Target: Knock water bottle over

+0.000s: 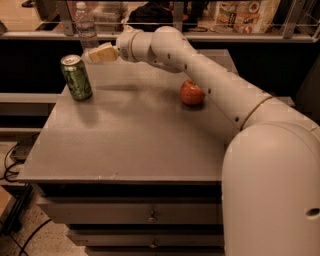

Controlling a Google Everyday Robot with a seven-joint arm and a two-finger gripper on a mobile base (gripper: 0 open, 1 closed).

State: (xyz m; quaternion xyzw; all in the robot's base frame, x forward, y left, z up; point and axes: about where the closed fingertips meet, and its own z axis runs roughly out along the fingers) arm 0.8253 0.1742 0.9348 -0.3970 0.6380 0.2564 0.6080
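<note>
The water bottle (86, 27) is clear and ribbed with a white cap. It stands upright at the table's far left corner. My gripper (94, 53) reaches across the table from the right on a long white arm. Its tan tip is right at the lower part of the bottle, overlapping it in view; I cannot tell whether they touch. A green soda can (76, 77) stands upright just in front of the bottle, to the gripper's lower left.
A red apple (192, 93) lies on the grey table (125, 145) under the arm, right of centre. A rail and shelf with packaged goods (245, 12) run behind the table. Drawers (150, 215) sit below the front edge.
</note>
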